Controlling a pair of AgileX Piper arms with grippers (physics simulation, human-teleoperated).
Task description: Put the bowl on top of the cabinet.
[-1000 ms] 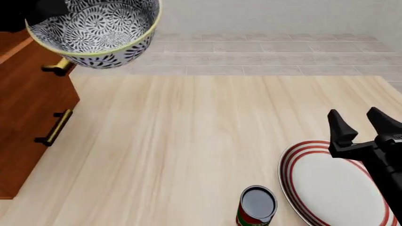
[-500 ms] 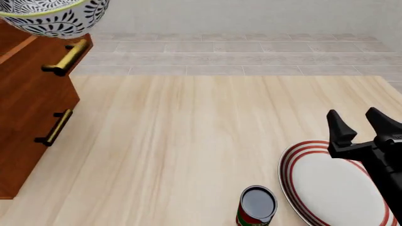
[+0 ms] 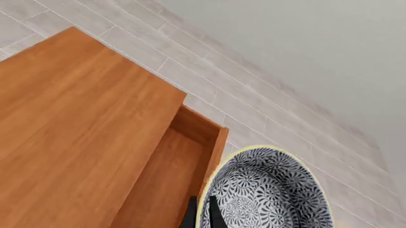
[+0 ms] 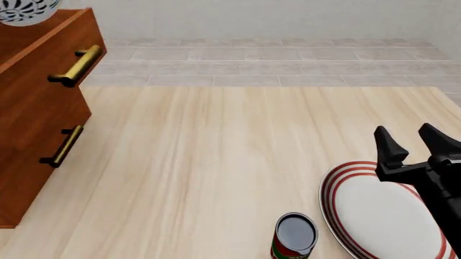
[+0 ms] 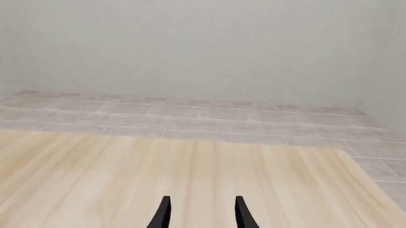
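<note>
Bowl rim in left claw

The bowl has a dense blue-grey and white flower pattern and a yellow rim. The cabinet is reddish-brown, its handles brass. The plate is white with red rings.

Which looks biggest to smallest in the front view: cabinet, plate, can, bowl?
1. cabinet
2. plate
3. can
4. bowl, mostly cut off at the frame's edge, so its rank against the can is unsure.
</note>
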